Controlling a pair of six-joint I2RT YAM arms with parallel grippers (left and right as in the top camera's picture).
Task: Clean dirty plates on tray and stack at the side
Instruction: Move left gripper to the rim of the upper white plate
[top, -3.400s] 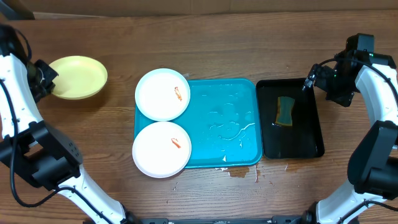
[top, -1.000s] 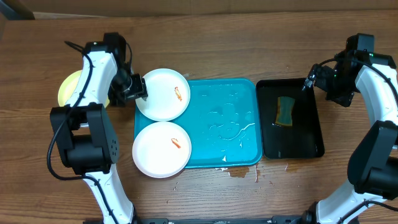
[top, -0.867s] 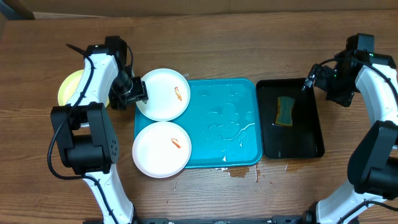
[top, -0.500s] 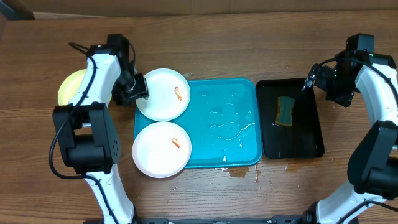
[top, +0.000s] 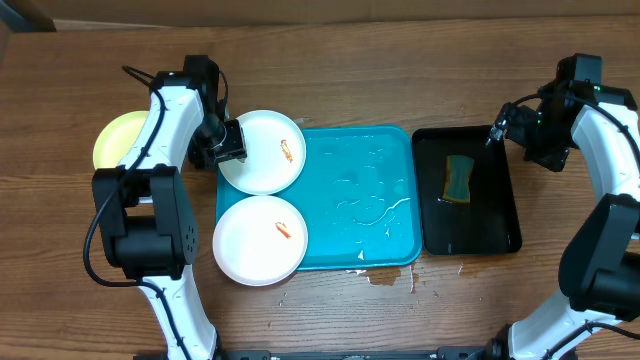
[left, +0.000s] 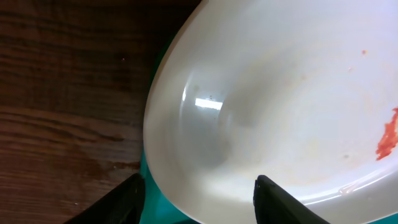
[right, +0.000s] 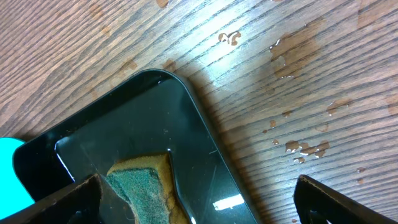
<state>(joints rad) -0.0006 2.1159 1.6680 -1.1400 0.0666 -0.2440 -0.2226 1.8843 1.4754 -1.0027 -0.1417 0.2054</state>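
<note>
Two white plates with orange-red smears lie on the left side of the turquoise tray (top: 360, 235): the upper plate (top: 265, 165) and the lower plate (top: 258, 250). A pale yellow plate lies on the table to the left, partly hidden by my left arm. My left gripper (top: 228, 143) stands open astride the upper plate's left rim. In the left wrist view that gripper (left: 196, 200) has one finger over the plate (left: 280, 93) and the other outside it, with a sliver of tray (left: 151, 199) between. My right gripper (top: 505, 125) is open and empty.
A black tray (top: 495, 215) right of the turquoise one holds a green-and-yellow sponge (top: 459, 177). In the right wrist view my gripper (right: 199, 205) hangs over the corner of that tray (right: 124, 118), beside the sponge (right: 146, 186). Water lies in the turquoise tray and on the table (top: 385, 275).
My left arm came away from the pale yellow plate, crossed to the upper white plate, opened its jaws and slid right onto the rim. The white plates and right arm have not moved.
</note>
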